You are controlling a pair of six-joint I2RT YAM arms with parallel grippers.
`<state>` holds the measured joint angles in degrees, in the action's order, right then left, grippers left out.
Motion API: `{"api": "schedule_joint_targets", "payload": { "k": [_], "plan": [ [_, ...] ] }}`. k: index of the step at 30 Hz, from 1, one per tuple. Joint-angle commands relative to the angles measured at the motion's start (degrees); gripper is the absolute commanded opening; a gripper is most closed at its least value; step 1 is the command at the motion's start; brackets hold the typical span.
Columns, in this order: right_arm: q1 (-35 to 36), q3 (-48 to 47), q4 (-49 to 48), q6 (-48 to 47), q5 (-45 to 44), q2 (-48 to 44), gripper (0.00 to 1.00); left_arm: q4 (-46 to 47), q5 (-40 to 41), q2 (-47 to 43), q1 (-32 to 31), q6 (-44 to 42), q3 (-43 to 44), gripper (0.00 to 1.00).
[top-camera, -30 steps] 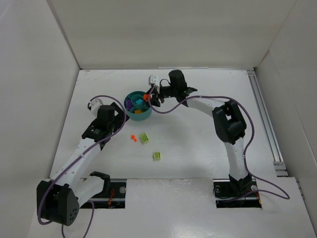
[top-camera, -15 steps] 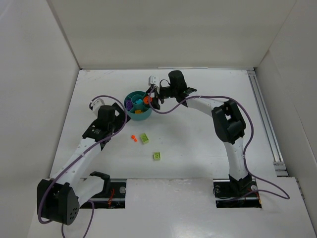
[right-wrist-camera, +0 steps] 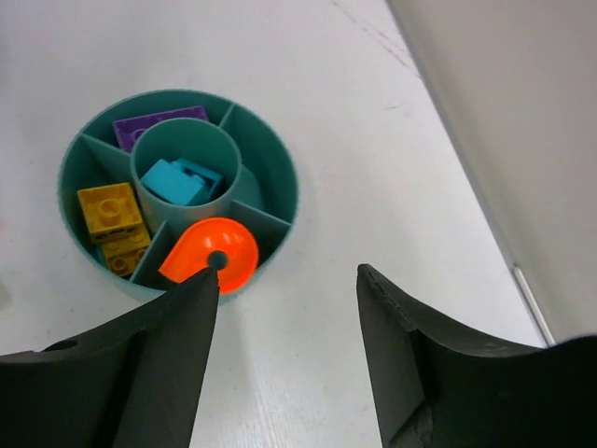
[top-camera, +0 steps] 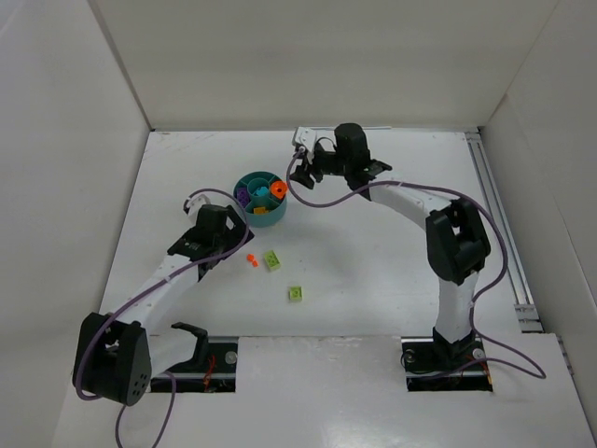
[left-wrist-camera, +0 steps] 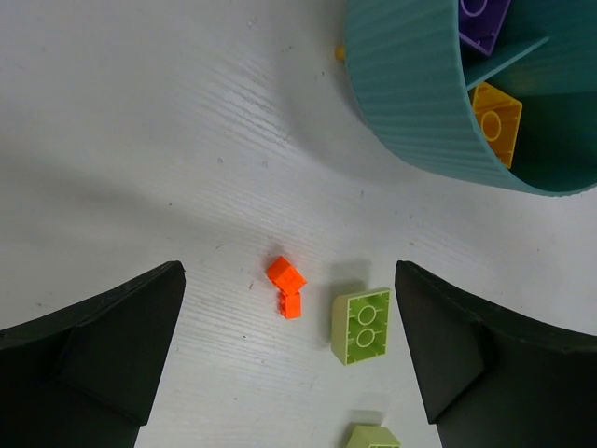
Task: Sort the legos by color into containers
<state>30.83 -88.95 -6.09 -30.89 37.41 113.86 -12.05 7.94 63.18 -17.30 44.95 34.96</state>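
Note:
The teal dish (top-camera: 252, 213) sits at table centre-back. In the right wrist view its rim (right-wrist-camera: 280, 159) rings purple (right-wrist-camera: 154, 128), yellow (right-wrist-camera: 112, 210) and teal bricks (right-wrist-camera: 182, 179), the teal ones in the centre well. The rounded orange-red piece (right-wrist-camera: 210, 254) lies in a near wedge. My right gripper (right-wrist-camera: 289, 273) is open and empty, just right of the dish (top-camera: 300, 173). My left gripper (top-camera: 229, 245) is open above a small orange brick (left-wrist-camera: 286, 285) and a lime brick (left-wrist-camera: 361, 326). A second lime brick (top-camera: 296, 293) lies nearer the bases.
White enclosure walls stand left, back and right of the table. A metal rail (top-camera: 499, 224) runs along the right edge. Purple cables trail along both arms. The dish wall (left-wrist-camera: 410, 84) is just beyond the left gripper's fingers.
My right gripper has let go of the orange-red piece, which now lies in the dish, and pulled back to the right. My left gripper has moved right, toward the loose bricks.

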Motion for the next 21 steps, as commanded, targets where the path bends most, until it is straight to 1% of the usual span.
{"api": "schedule_joint_targets", "payload": {
  "k": [1, 4, 7, 8, 9, 11, 12, 13, 14, 17, 19, 21],
  "plan": [
    [0.46, 0.18, -0.07, 0.75, -7.32, -1.37, 0.65, 2.39, -0.21, -0.42, -0.54, 0.05, -0.33, 0.93],
    [3.00, -3.24, 4.50, 0.05, -11.47, 0.31, 0.65, 2.39, -0.21, -0.42, -0.54, 0.05, -0.33, 0.93],
    [4.58, -4.56, 6.35, 0.05, -17.53, 1.10, 0.60, 2.39, 0.32, -1.48, -0.54, 0.05, -0.33, 0.93],
    [4.59, -4.57, 6.87, 0.05, -21.11, 1.71, 0.59, 1.78, 0.93, -1.48, -0.54, 0.05, -0.33, 0.93],
    [5.46, -5.70, 8.01, 0.05, -22.11, 1.71, 0.59, 1.77, 0.93, -2.17, -0.54, 0.05, -0.33, 0.93],
    [6.17, -6.94, 9.51, 0.05, -22.64, 3.11, 0.59, 1.77, 0.93, -2.18, -0.54, 0.05, -0.33, 0.93],
    [6.87, -6.94, 10.04, 0.05, -23.16, 3.12, 0.63, 1.77, 0.93, -2.18, -0.54, 0.05, -0.33, 0.93],
    [7.48, -7.72, 10.65, 0.83, -23.69, 3.81, 0.65, 1.77, 0.93, -2.18, -0.54, 0.05, -0.33, 0.93],
    [7.49, -7.73, 11.18, 0.84, -23.70, 3.82, 0.65, 1.77, 0.93, -2.18, -0.54, 0.05, -0.33, 0.93],
    [7.49, -7.73, 11.18, 4.77, -23.70, 4.35, 0.65, 1.77, 0.93, -2.18, -0.54, 0.05, -0.33, 0.93],
    [7.49, -7.73, 11.18, 6.37, -23.70, 4.35, 0.62, 1.77, 0.93, -2.18, -0.54, 0.05, -0.33, 0.93],
    [8.01, -7.73, 11.18, 8.29, -24.83, 5.40, 0.62, 1.77, 0.93, -1.65, -0.54, 0.05, -0.33, 0.93]
  ]
}}
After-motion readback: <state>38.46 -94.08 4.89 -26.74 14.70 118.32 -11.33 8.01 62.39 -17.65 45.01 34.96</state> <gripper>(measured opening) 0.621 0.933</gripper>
